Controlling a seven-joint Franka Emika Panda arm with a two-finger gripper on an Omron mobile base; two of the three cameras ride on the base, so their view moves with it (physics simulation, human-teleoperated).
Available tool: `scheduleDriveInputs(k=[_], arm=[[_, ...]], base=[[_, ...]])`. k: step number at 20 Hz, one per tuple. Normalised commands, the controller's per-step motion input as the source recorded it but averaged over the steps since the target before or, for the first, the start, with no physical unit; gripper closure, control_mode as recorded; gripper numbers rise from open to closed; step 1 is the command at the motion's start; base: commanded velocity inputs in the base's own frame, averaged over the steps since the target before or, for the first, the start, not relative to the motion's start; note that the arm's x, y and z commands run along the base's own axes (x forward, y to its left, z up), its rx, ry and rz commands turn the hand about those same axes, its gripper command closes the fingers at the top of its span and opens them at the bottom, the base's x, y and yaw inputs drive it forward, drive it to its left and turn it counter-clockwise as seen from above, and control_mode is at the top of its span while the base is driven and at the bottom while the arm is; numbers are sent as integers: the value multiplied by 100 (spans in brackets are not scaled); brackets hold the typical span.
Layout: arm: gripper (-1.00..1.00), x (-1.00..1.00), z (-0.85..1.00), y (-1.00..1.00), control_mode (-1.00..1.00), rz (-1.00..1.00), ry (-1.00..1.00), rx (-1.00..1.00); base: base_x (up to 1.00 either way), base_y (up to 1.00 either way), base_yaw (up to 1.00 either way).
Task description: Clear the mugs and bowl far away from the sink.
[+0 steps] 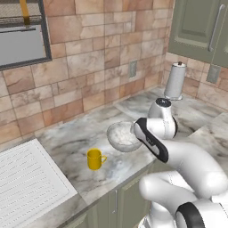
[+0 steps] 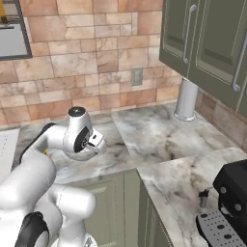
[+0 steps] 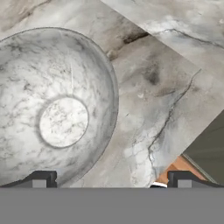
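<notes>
The whitish-grey speckled bowl point(image 1: 120, 135) stands on the marble counter, its right side hidden behind my wrist. A yellow mug point(image 1: 95, 159) stands upright to its left, nearer the front edge, between the bowl and the sink's ridged drainboard point(image 1: 26, 182). In the hand view I look straight down into the bowl point(image 3: 57, 109). My gripper point(image 3: 112, 180) is open above it: one fingertip point(image 3: 41, 179) is over the bowl's rim, the other over the counter near its front edge. Nothing is between the fingers. A sliver of the yellow mug point(image 2: 46, 152) peeks from behind the arm.
A paper towel roll point(image 1: 175, 80) stands at the back right corner under green wall cabinets point(image 1: 200, 26). A dark coffee machine point(image 2: 229, 198) sits on the right-hand counter. The counter's front edge point(image 3: 192, 140) runs close to the bowl.
</notes>
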Motion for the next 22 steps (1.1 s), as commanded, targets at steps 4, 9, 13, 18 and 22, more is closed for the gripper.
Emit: scheduleDriveInputs(k=[4,9,13,18,22], arm=[[-100,31,-18,11,-100,-4,0,0],[-100,24,-15,5,-100,-3,0,0],[-100,21,-20,5,-100,-1,0,0],[-100,3,-35,0,-100,0,0,0],[-100,0,-37,0,-100,-1,0,0]], base=[[0,0,0],[0,0,0],[0,0,0],[0,0,0],[0,0,0]])
